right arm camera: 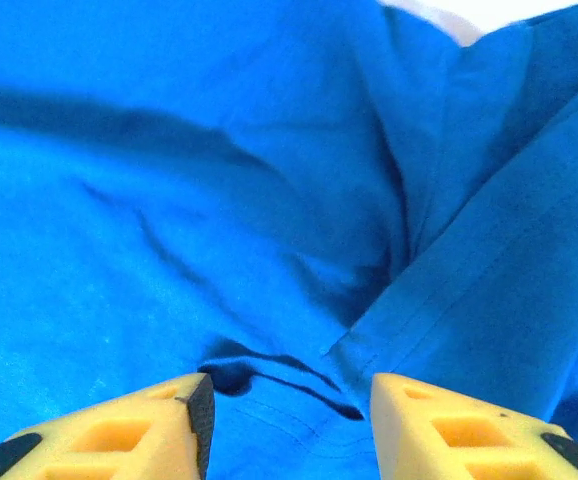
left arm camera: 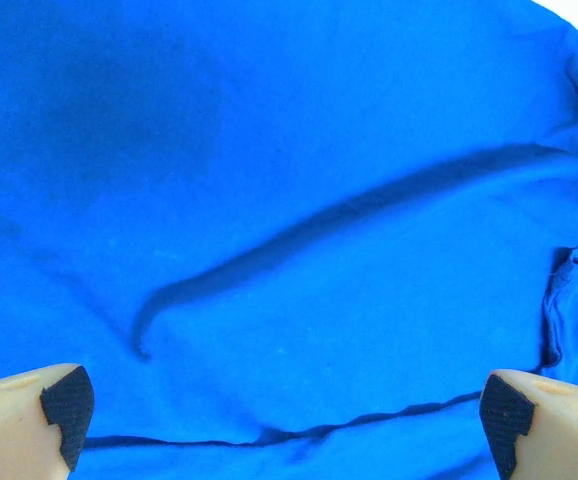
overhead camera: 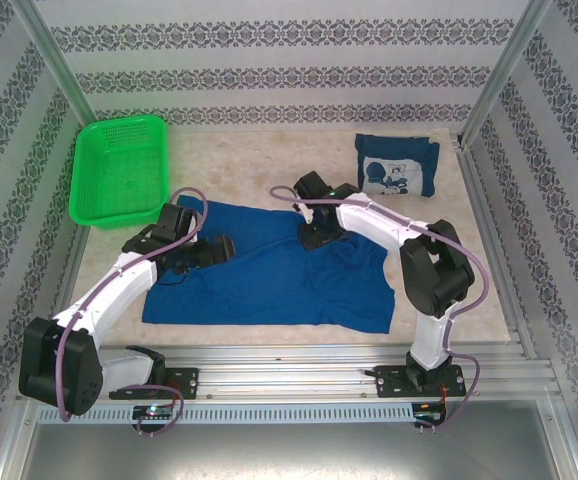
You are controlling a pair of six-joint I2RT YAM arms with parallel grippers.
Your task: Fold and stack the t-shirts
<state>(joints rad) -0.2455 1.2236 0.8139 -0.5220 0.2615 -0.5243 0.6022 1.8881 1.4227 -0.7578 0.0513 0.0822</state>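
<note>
Tabletop [overhead camera: 269, 150] bears spread t-shirt [overhead camera: 269, 285] just beneath left gripper [left arm camera: 287, 405] and right gripper [right arm camera: 291, 400].

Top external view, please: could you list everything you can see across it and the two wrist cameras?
spread t-shirt: one, royal blue, lying wrinkled and unfolded in the middle of the table, under both grippers
folded t-shirt: one, royal blue with a white chest print facing up, far right of the table
basket: one, green plastic mesh, far left corner
table: one, pale mottled top, with patterned walls on three sides
left arm: one, white and black, reaching in over the shirt's left edge
right arm: one, white and black, bent over the shirt's far edge
left gripper: one, tan fingers with black pads, open just above the cloth
right gripper: one, yellow fingers, part open above the cloth
</note>
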